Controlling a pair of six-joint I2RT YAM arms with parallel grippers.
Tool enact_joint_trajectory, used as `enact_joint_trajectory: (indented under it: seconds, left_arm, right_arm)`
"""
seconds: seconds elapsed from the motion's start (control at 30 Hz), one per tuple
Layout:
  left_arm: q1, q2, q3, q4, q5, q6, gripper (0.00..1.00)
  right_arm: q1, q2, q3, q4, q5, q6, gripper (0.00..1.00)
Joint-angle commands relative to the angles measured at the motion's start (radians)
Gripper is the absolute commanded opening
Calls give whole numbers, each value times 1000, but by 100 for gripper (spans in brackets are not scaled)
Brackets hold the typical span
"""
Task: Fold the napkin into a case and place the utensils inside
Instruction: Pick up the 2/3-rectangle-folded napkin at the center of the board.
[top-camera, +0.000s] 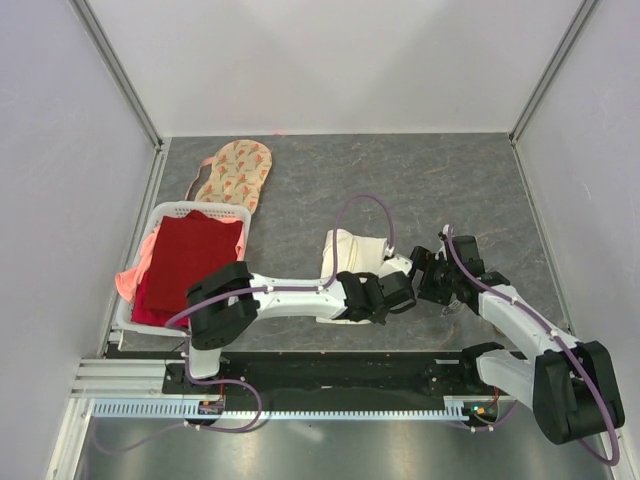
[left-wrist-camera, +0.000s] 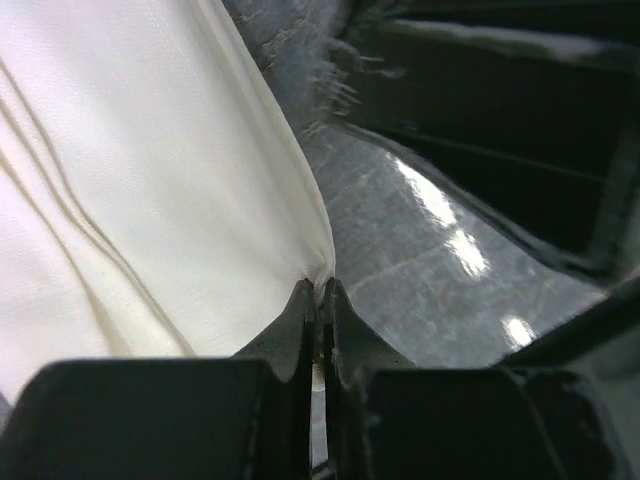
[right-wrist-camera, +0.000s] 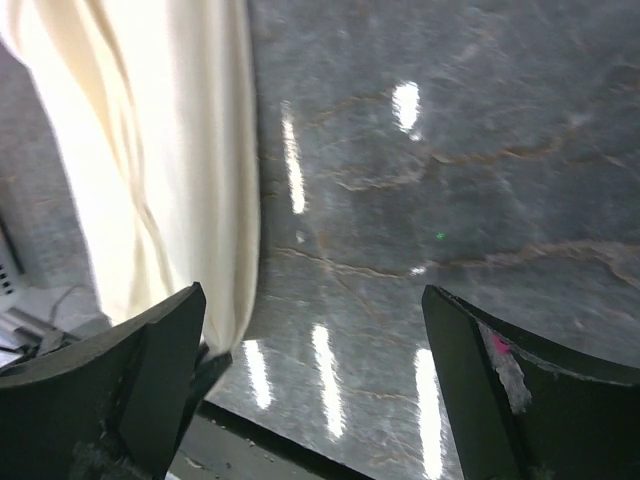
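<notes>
The cream-white napkin (top-camera: 352, 250) lies rumpled and partly folded on the grey table, just left of my right gripper. My left gripper (top-camera: 403, 287) is shut on a corner of the napkin (left-wrist-camera: 150, 190); the cloth is pinched between its fingertips (left-wrist-camera: 305, 300). My right gripper (top-camera: 428, 282) hovers just right of the left one, open wide, with only bare table between its fingers (right-wrist-camera: 180, 330). The napkin's edge (right-wrist-camera: 170, 150) hangs beside its left finger, apart from it. The utensils are out of view.
A white basket (top-camera: 238, 215) holding a red cloth (top-camera: 185, 262) stands at the left. A peach floral cloth (top-camera: 235, 172) lies behind it. Grey walls enclose the table (top-camera: 450, 180) on three sides.
</notes>
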Motion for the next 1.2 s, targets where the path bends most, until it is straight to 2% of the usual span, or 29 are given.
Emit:
enact_joint_trajectory:
  seconds: [0.0,0.43,0.73,1.17]
  left_arm:
    - [12,-112,-23,8,56,-59,2]
    - [29,-189,-103,42,131,-85,2]
    - [32,-245,-118,58,151,-93,2]
    - [32,-264,-151,81,192,-103,2]
  right_arm:
    - [-2,38,-4,145,-99,60,98]
    - [16,224,9,344,-157,224,95]
    - [19,276,30,372,-108,224,79]
    - [18,380,52,514,-134,253,60]
